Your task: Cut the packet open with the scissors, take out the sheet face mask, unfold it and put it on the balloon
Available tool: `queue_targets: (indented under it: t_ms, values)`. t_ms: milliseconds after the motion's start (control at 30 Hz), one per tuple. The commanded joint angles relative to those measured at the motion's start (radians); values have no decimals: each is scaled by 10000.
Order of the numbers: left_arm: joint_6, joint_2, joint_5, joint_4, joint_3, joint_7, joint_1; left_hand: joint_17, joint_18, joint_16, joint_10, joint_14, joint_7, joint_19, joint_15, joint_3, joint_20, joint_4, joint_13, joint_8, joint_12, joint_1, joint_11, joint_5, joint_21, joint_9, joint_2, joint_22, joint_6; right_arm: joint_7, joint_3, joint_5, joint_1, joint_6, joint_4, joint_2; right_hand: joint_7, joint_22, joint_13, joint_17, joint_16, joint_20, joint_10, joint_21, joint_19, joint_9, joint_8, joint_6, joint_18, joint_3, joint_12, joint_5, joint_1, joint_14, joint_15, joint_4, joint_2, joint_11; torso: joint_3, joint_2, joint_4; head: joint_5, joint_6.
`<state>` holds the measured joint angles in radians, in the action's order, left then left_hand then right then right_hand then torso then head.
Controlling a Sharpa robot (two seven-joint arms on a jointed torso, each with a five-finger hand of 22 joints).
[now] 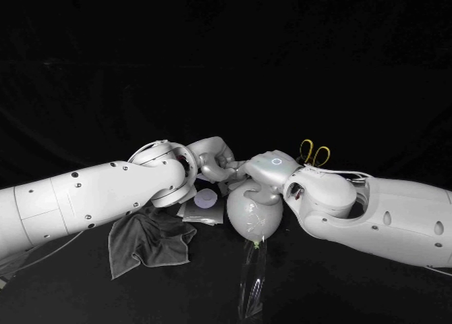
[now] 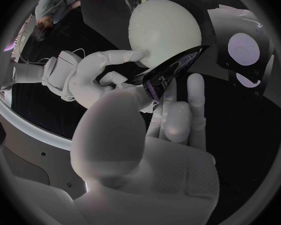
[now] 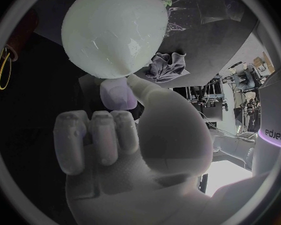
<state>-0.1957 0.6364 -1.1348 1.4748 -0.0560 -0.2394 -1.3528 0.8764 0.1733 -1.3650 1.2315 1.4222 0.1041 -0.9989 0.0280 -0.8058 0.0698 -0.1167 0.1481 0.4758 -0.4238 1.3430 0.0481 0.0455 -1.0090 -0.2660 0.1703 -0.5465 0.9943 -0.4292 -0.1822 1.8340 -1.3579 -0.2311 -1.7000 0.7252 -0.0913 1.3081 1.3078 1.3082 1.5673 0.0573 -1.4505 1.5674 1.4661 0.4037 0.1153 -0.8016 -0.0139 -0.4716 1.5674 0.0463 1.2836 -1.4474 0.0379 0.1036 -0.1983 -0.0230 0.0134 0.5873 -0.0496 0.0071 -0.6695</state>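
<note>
Left hand (image 2: 156, 135): pinching one edge of a dark, glossy packet, which is hanging just beside the balloon (image 2: 164, 30). Right hand (image 2: 97, 80): nearly closed, not holding the packet, one finger touching the balloon. Handling note: both hands should likely be moving slowly, keeping the packet facing the balloon, without tipping its clear stand (image 1: 250, 283). Another packet: lying near the balloon on the table.

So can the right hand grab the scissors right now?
Probably not. The right hand looks closed: its fingers seem to be curled beside the balloon. The scissors lie just behind its wrist, so they look out of its fingers' reach.
</note>
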Motion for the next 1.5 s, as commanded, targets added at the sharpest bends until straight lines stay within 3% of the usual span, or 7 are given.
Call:
queue_targets:
  t_ms: [33,167,367,600,900,1333,1500]
  values:
    - [30,-85,21,121,12,136,-6,-16,104,-19,235,14,-2,12,85,-44,-74,0,3,195,15,-7,-174,31,-60,-477,-95,-16,41,-294,6,179,1,360,46,-80,12,2627,2630,2626,35,-57,-1203,34,1047,-11,-46,14,139,73,34,19,57,-1234,257,24,43,231,5,0,1,0,6]
    - [0,-103,21,128,12,127,-6,-16,104,-19,235,14,-2,12,85,-44,-74,0,3,195,15,-7,-174,31,-60,-477,-95,-16,41,-288,1,143,3,721,77,-145,27,2627,2630,2626,35,-95,-1203,34,1047,9,59,-212,139,98,34,19,68,-1234,284,72,144,250,5,2,-4,-10,-4]
    - [-52,-123,21,125,13,107,-6,49,104,-38,243,32,-1,10,86,-59,-76,11,1,200,14,-20,-174,31,-67,-482,-97,-19,43,-277,-6,101,3,991,94,-202,-124,2627,2630,2626,35,-44,-1203,34,1047,107,486,-1180,139,89,34,20,-22,-1234,90,298,529,-35,4,1,2,-13,-27]
    - [-66,-138,16,100,13,77,-7,49,104,-38,243,32,-1,10,86,-59,-76,11,1,200,14,-20,-174,31,-67,-482,-97,-19,43,-118,-9,102,8,266,-15,-155,-154,2627,2630,2626,35,34,-1203,34,1047,213,932,-2189,139,-143,34,22,278,-1234,28,189,926,-78,-4,4,4,-29,-29]
    - [-87,-138,2,53,13,55,-8,58,105,-44,250,40,-1,7,87,-77,-78,24,-1,204,14,-30,-175,31,-74,-486,-102,-23,44,114,-8,83,13,-717,-299,27,-11,2627,2630,2626,35,47,-1203,34,1047,250,1133,-2603,139,-170,34,20,323,-1234,55,115,940,42,-4,5,6,-38,-29]
    - [-99,-138,-11,6,13,33,-8,58,105,-44,250,40,-1,7,87,-77,-78,24,-1,204,14,-30,-175,31,-74,-486,-102,-23,44,113,-3,-44,14,-891,-906,440,76,2627,2630,2626,35,32,-1203,34,1047,258,1237,-2783,139,-153,34,22,282,-1234,103,110,883,118,4,-4,8,-61,-22]
    - [-91,-142,-13,1,13,30,-9,38,105,-40,255,40,-1,6,88,-91,-79,36,-3,208,14,-39,-176,31,-80,-489,-100,-25,44,227,2,-52,13,-1386,-1153,591,112,2627,2630,2626,35,19,-1203,34,1047,257,1269,-2821,139,-200,34,23,361,-1234,130,42,888,153,-1,2,3,-79,-7]
